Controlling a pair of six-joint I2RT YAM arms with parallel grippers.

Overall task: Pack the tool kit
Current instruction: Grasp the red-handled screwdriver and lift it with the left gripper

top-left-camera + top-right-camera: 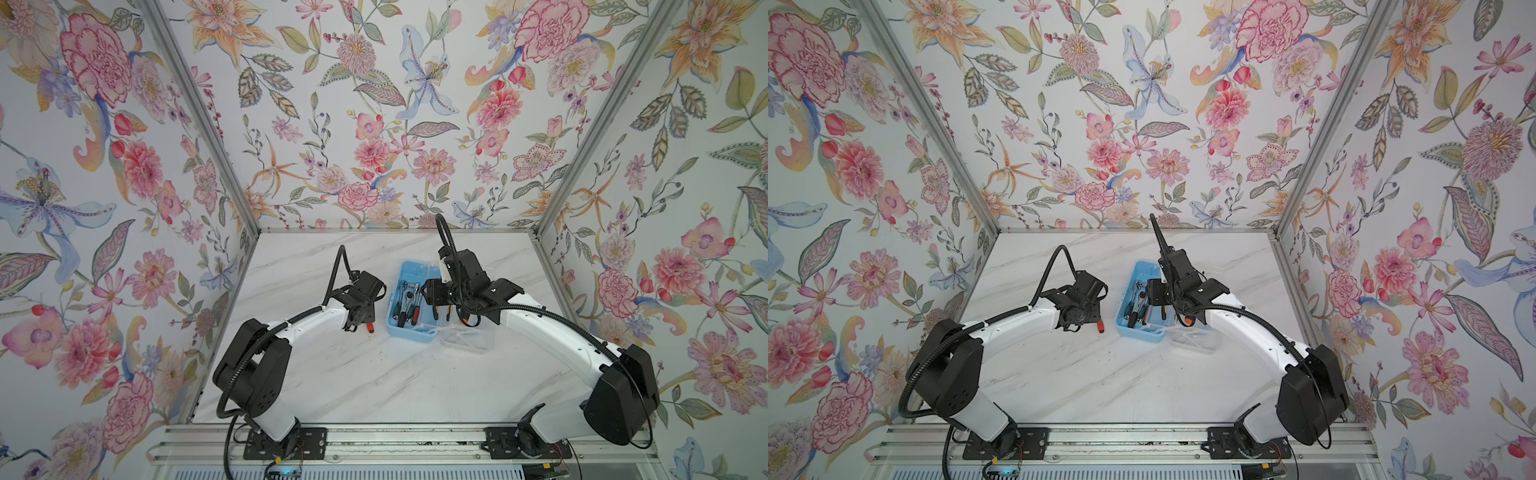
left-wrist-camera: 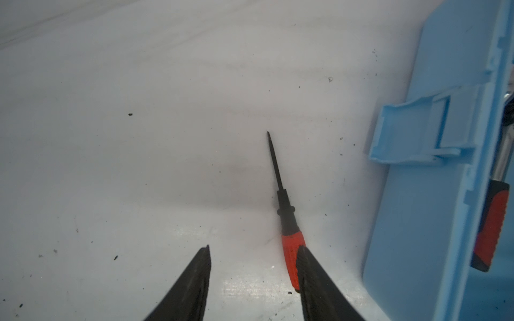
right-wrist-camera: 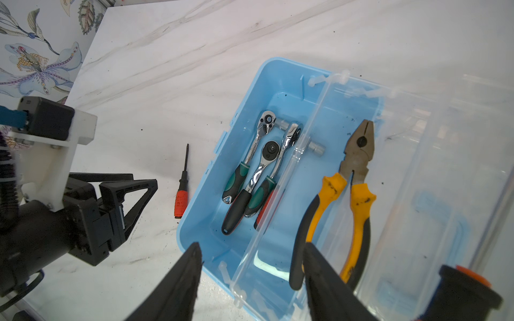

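The small orange-handled screwdriver (image 2: 286,219) lies on the counter (image 2: 139,139) just beside the open blue toolbox (image 3: 200,194) — the left tool (image 2: 253,248) sits low over it with fingers apart, one finger overlapping the handle's edge, nothing clamped. The right tool (image 3: 251,246) hangs above the box, fingers apart and empty. Inside lie three ratchet wrenches (image 3: 258,144), with yellow-handled pliers (image 3: 357,155) by the clear lid (image 3: 445,166).

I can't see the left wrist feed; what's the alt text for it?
A small screwdriver with an orange grip lies on the white table, its handle end partly hidden behind the open left gripper. The blue tool box stands alongside, its latch flipped out.
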